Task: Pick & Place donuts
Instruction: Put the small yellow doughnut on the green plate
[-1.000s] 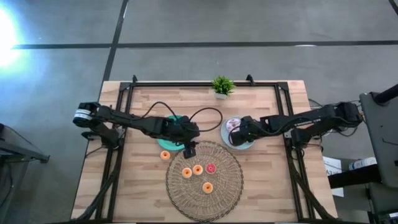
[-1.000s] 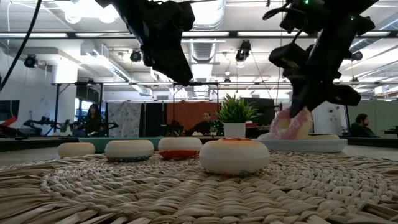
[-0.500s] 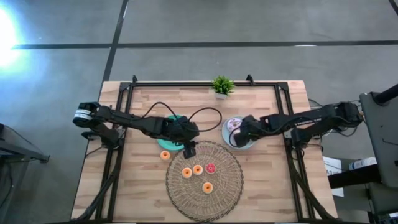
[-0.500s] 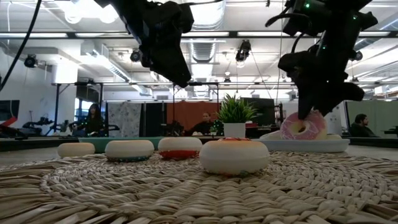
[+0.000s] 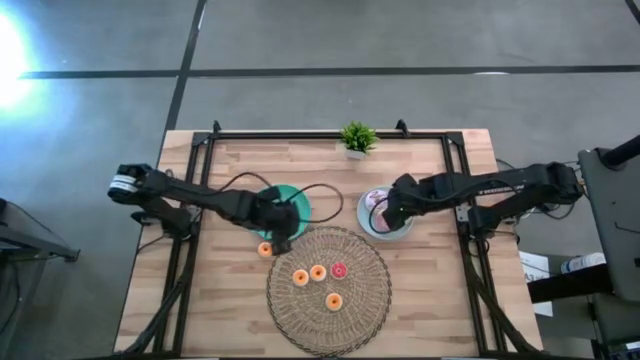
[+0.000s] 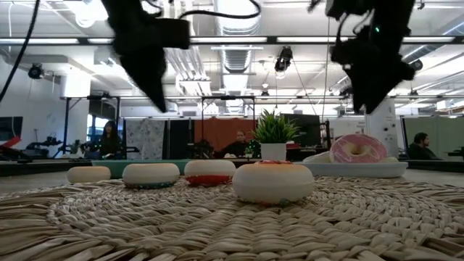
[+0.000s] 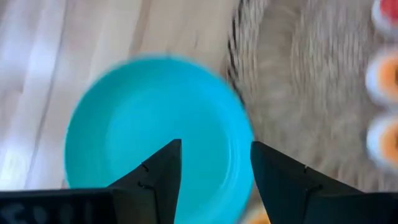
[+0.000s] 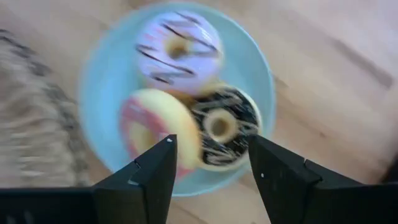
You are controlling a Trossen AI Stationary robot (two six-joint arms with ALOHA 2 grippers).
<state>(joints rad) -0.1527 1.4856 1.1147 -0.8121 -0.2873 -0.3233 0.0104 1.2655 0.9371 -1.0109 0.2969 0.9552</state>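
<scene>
An open-plan lab: exposed ceiling ducts (image 6: 239, 54), strip lights, people seated at far workstations.

No readable text, label or sign anywhere.

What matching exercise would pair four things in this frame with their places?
Things:
1. chocolate donut
2. red small donut
3. potted plant
4. left gripper

Places:
A. at the table's far edge
B. on the woven mat
C. on the light-blue plate
D. by the teal plate, above the orange donut lying off the mat

Pairs: 1-C, 2-B, 3-A, 4-D
</scene>
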